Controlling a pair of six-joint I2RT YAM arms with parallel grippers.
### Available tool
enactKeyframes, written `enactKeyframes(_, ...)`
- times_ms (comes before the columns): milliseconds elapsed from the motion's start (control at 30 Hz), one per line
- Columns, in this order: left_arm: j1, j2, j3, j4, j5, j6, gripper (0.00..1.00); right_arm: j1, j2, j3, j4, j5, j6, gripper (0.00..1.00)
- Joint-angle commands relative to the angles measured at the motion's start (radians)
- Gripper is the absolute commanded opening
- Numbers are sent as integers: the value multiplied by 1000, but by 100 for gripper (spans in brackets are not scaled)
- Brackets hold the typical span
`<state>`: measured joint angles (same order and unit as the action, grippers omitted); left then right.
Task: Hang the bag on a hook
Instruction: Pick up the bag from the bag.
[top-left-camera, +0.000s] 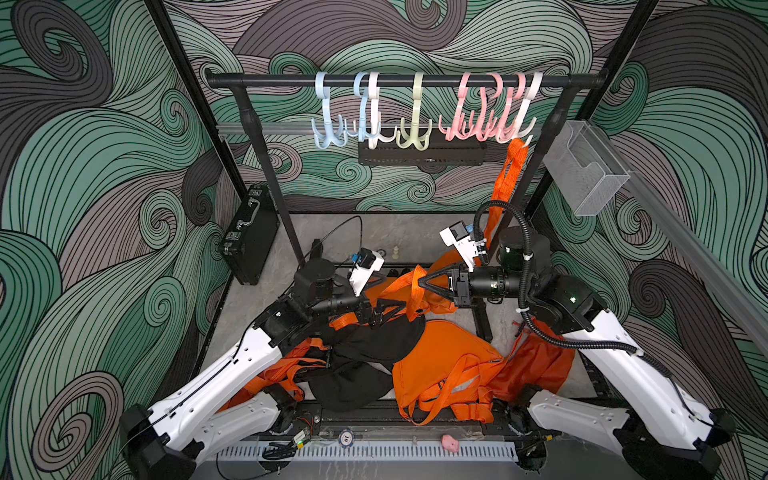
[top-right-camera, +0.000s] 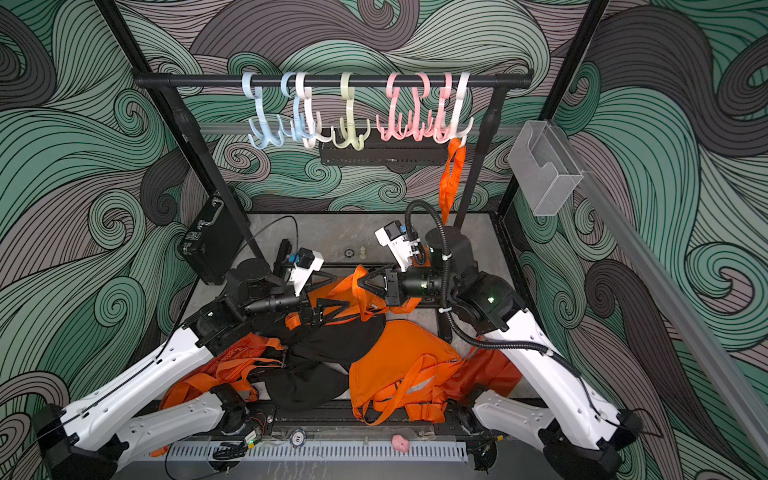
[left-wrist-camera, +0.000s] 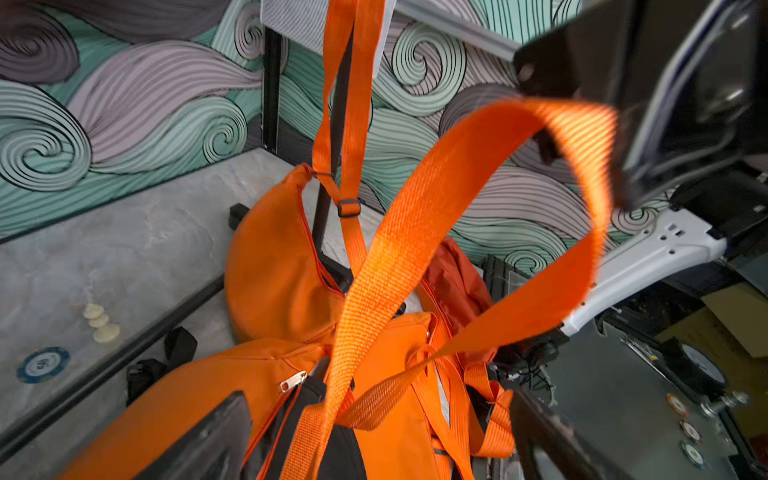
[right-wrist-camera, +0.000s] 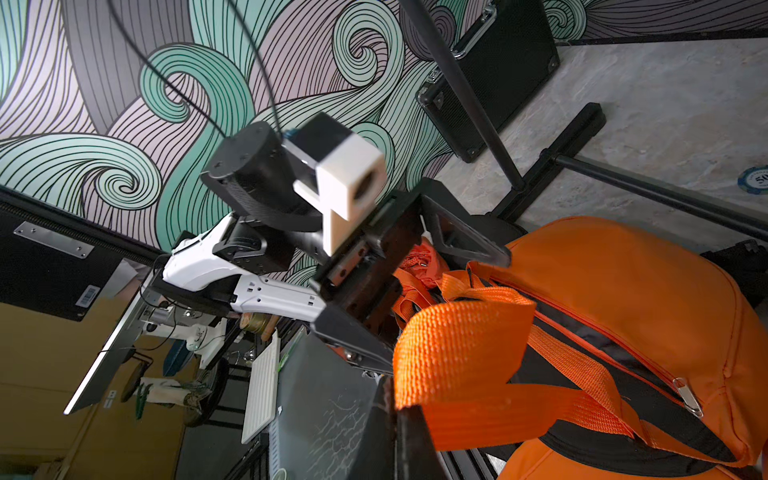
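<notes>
Orange fabric bag with a black panel (top-left-camera: 374, 340) lies slumped on the grey marbled table (top-left-camera: 332, 232) between the arms in both top views, among other orange bags and well below the black rail (top-left-camera: 291, 80) of pastel plastic hooks (top-left-camera: 415, 120). Its orange webbing strap (top-left-camera: 415, 291) rises to the right gripper (top-left-camera: 422, 283), which is clamped tight on it. The left gripper (top-left-camera: 395, 293) gapes wide beside the strap, grasping nothing. A second orange strap (top-right-camera: 451, 174) hangs from the white end hook (top-right-camera: 459, 116).

In the left wrist view the webbing strap (left-wrist-camera: 457, 187) loops upward between the left gripper's spread fingers (left-wrist-camera: 208, 436), with the bag (left-wrist-camera: 187, 395) beneath.

In the right wrist view the folded strap (right-wrist-camera: 457, 353) is pinched at the right gripper (right-wrist-camera: 395, 411). The bag (right-wrist-camera: 623, 291) lies beyond it, zip pull showing.
</notes>
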<state>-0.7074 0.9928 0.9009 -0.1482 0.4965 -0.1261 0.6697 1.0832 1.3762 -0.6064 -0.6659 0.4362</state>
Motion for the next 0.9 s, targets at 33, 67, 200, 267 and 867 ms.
enactKeyframes(33,-24,49,54,-96,-101,68,95,-4,-26,45,-15,-58,-48,0)
enactKeyframes(67,-24,58,66,-113,-129,79,91,-5,-34,48,-19,-57,-56,0)
enactKeyframes(200,-24,66,110,-175,-220,132,66,-16,-60,62,-59,-29,-85,0)
enactKeyframes(267,-23,46,127,-197,-263,152,61,-40,-71,69,-85,-18,-103,0)
enactKeyframes(867,-26,300,711,-225,-421,117,0,-296,-5,360,-119,181,-175,0)
